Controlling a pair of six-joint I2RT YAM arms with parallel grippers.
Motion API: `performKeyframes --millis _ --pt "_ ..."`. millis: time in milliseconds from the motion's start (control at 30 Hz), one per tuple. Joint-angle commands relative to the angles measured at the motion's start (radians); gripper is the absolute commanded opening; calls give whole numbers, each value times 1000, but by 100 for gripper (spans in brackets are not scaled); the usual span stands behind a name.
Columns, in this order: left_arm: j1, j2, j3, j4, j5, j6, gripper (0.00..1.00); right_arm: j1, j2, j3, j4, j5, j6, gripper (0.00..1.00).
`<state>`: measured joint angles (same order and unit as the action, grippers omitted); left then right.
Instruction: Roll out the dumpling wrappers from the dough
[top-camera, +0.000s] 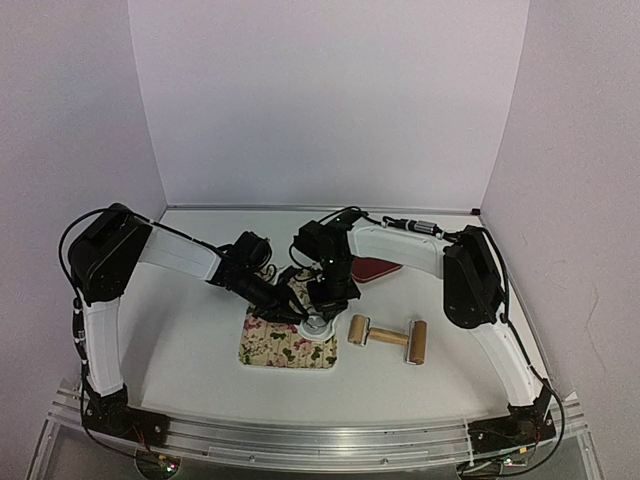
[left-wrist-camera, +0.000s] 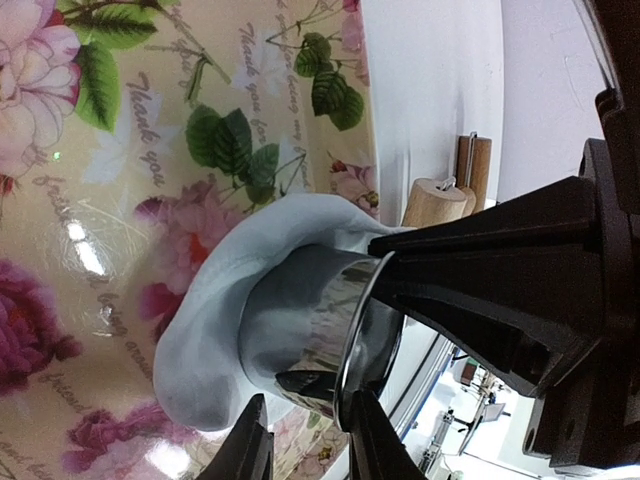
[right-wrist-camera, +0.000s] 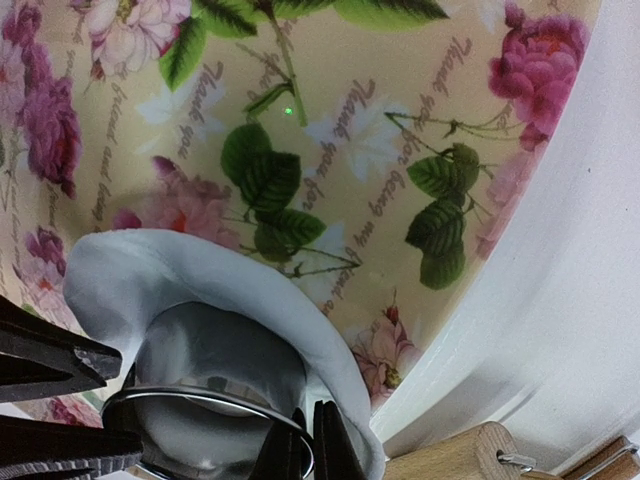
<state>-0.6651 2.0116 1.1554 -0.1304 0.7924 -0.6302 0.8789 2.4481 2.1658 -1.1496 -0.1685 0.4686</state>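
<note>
A sheet of white dough (top-camera: 322, 333) lies on the floral mat (top-camera: 280, 348), its edges curled up around a shiny metal ring cutter (left-wrist-camera: 330, 320) standing in it. My right gripper (right-wrist-camera: 312, 440) is shut on the cutter's rim (right-wrist-camera: 200, 400), above the dough (right-wrist-camera: 230, 270). My left gripper (left-wrist-camera: 305, 440) is open, its two fingers on either side of the cutter's upper rim, next to the dough (left-wrist-camera: 200, 340). In the top view both grippers (top-camera: 295, 312) (top-camera: 325, 305) meet over the cutter. No separate flat round wrapper shows.
A wooden rolling pin (top-camera: 388, 338) lies on the table just right of the mat; it also shows in the right wrist view (right-wrist-camera: 460, 455). A red tray (top-camera: 375, 268) sits behind the right arm. White walls enclose the table.
</note>
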Motion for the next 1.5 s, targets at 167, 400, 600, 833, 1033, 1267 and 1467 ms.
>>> performKeyframes --millis 167,400,600,833,1033,1267,1467 --pt "-2 49 -9 -133 -79 26 17 14 94 -37 -47 37 -2 0" --pt "-2 79 -13 -195 -109 69 15 15 96 -39 -42 16 0 0" --pt "-2 100 -11 -222 -142 80 14 15 92 -60 -24 -10 3 0" --pt "-2 124 -5 -269 -187 98 13 17 77 -91 -10 -21 1 0" --pt "-2 148 -4 -301 -222 125 13 18 75 -104 -2 -38 -6 0" --pt "-2 175 -10 -319 -247 141 12 19 72 -117 7 -75 -19 0" --pt "-2 196 -2 -330 -260 147 12 19 63 -163 32 -132 -37 0"
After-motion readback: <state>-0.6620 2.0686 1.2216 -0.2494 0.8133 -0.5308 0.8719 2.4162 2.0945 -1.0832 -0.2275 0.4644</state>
